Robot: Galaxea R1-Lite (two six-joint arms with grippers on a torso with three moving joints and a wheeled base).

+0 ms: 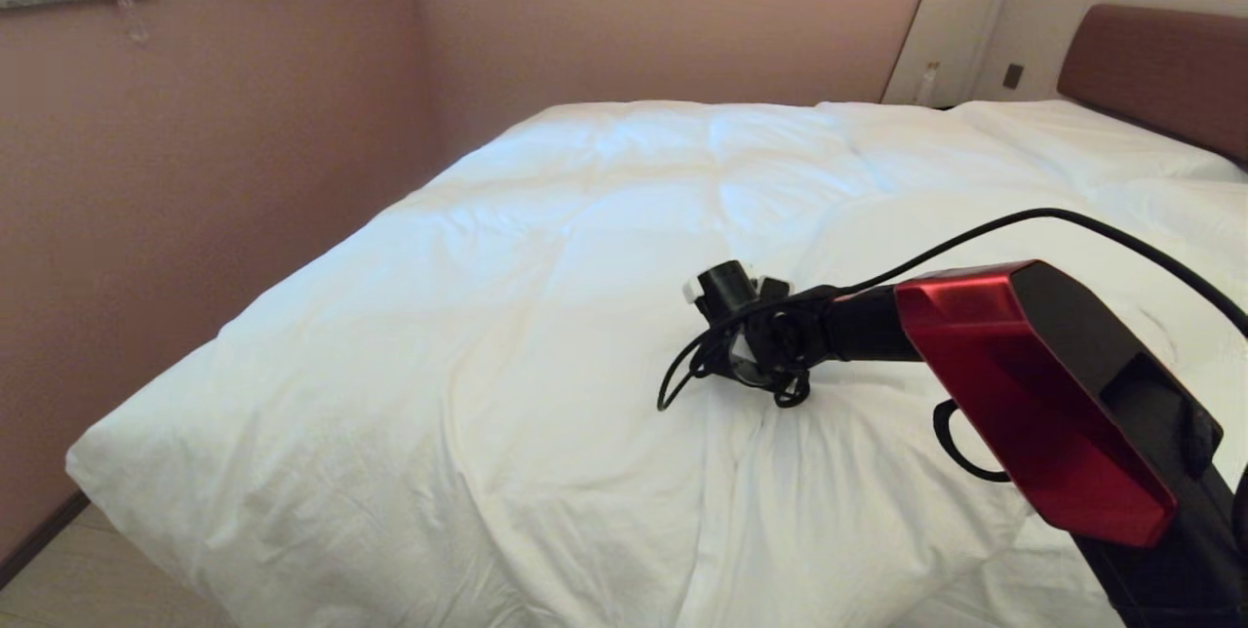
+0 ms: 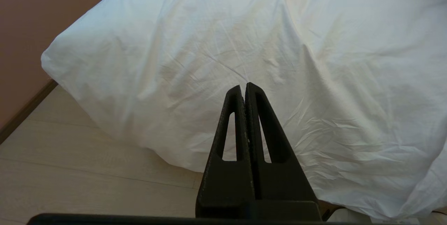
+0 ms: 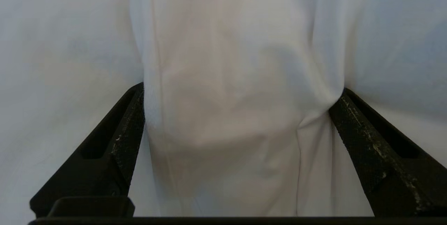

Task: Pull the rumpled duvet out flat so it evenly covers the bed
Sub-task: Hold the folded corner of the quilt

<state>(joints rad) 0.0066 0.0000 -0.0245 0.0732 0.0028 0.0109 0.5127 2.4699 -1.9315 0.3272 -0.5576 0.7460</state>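
The duvet (image 1: 546,316) is spread over most of the bed (image 1: 1150,62), reaching from near the brown headboard down to the foot, where it hangs over the edge toward the pale floor (image 2: 70,169). It isn't smooth yet: a long ridge of bunched cover runs up the middle from the near edge, with finer creases fanning off it.

That ridge looks to be why the right pincer (image 1: 726,326) is where it is. The right arm reaches out across the bed and the pincer sits low on the duvet, right at the top of the fold. Seen from the wrist, its two fingers (image 3: 129,127) stand wide apart and press into the cloth on either side of a raised hump of fabric, so the hump bulges up between them. Nothing is pinched yet; my guess is it's set to close on that fold and then drag it out flat.

The left pincer (image 2: 244,88) hangs back off the foot of the bed, its two fingers pressed together with nothing between them, pointing at the hanging edge, apparently just parked out of the way while the right arm works
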